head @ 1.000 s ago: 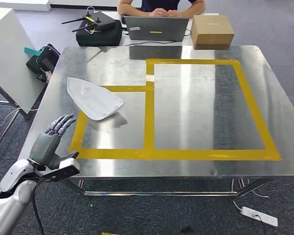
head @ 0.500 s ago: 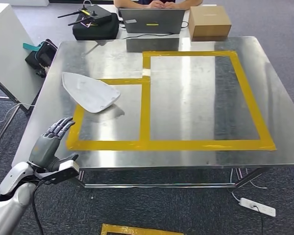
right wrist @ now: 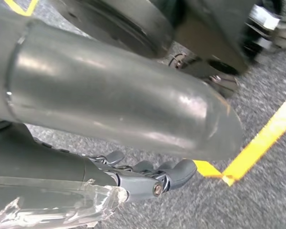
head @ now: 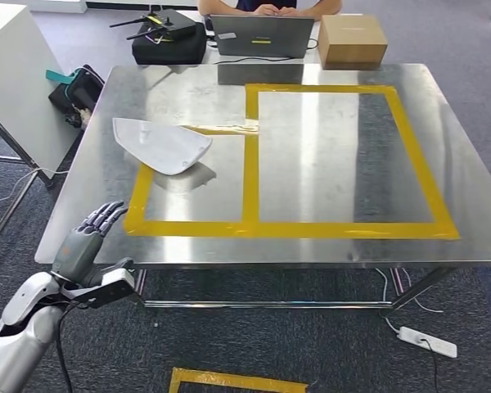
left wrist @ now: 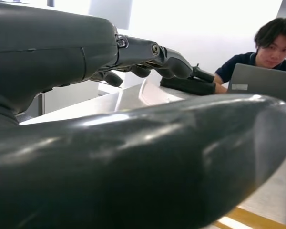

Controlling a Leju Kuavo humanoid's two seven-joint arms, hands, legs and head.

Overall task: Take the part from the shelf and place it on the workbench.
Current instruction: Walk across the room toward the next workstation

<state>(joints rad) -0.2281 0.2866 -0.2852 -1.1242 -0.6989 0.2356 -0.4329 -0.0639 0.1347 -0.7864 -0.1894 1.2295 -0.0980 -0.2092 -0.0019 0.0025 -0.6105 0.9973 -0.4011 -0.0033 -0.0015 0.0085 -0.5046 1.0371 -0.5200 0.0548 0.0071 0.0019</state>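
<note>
Head view looks down on the workbench (head: 304, 246); wrist views sit close behind each robot hand.

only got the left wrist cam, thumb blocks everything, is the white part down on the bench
observer: yes, the white part lies on the workbench, overlapping the yellow tape.
operator: left hand clear of it
observer: yes, the left hand is off the bench's near left corner, fingers apart, empty.
operator: and the right
observer: the right hand hangs over carpet, holding nothing.
</note>
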